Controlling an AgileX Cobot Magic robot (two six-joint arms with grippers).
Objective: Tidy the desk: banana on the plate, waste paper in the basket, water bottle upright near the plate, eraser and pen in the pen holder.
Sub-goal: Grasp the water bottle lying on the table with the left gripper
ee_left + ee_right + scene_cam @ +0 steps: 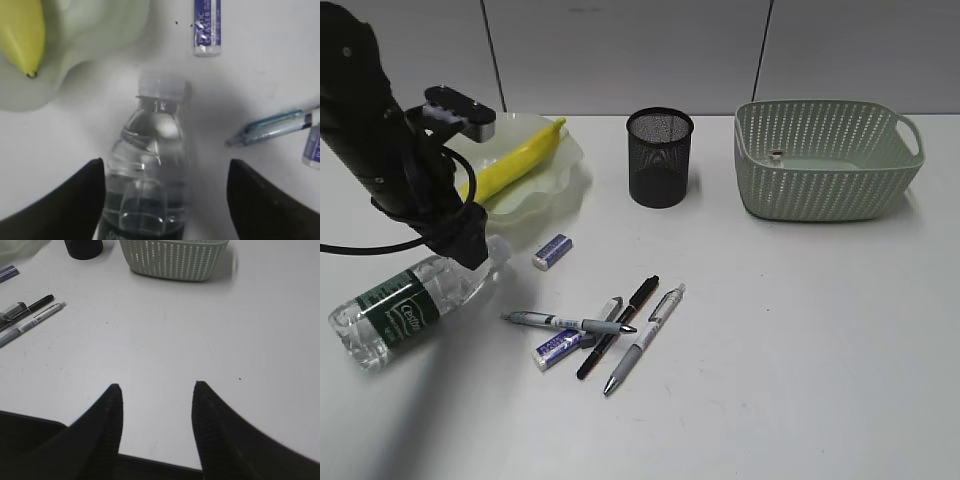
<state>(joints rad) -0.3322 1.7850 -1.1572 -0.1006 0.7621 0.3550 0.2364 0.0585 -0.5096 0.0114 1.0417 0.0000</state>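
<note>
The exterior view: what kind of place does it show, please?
Probably an office desk set up for a robot: a white desk with pens, a mesh pen holder and a basket, against plain grey wall panels.

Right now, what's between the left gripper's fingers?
The water bottle, lying on its side on the desk. In the left wrist view the left gripper straddles its body, fingers wide and clear of it.

You have bare tabletop point(800, 340) across the whole right and front, under the right gripper point(155, 390). On the left it is tight: the lying water bottle point(410, 300) sits between the left gripper's point(165, 175) spread fingers, hemmed by the plate point(555, 185), two erasers point(552, 251) and the pen cluster point(610, 325).
</note>
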